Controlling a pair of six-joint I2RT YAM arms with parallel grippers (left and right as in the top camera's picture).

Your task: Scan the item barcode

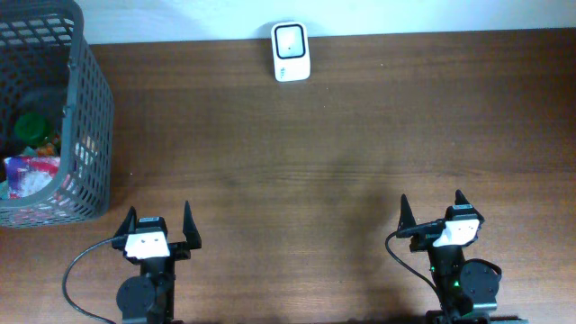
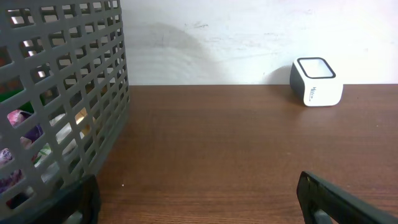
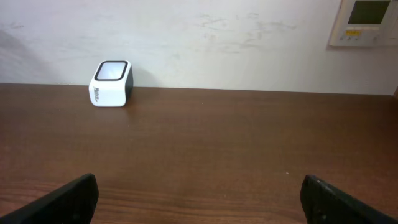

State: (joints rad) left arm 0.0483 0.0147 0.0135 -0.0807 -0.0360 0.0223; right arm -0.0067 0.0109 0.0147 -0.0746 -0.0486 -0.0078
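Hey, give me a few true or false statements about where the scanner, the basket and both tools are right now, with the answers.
1. The scanner stands at the far edge of the table, near the wall. True.
2. The left tool is gripping an item. False: it is open and holds nothing.
3. The basket sits at the left of the table with items inside. True.
4. An item lies right in front of the scanner. False: the only items in view are in the basket.
5. The right tool is shut. False: it is open.
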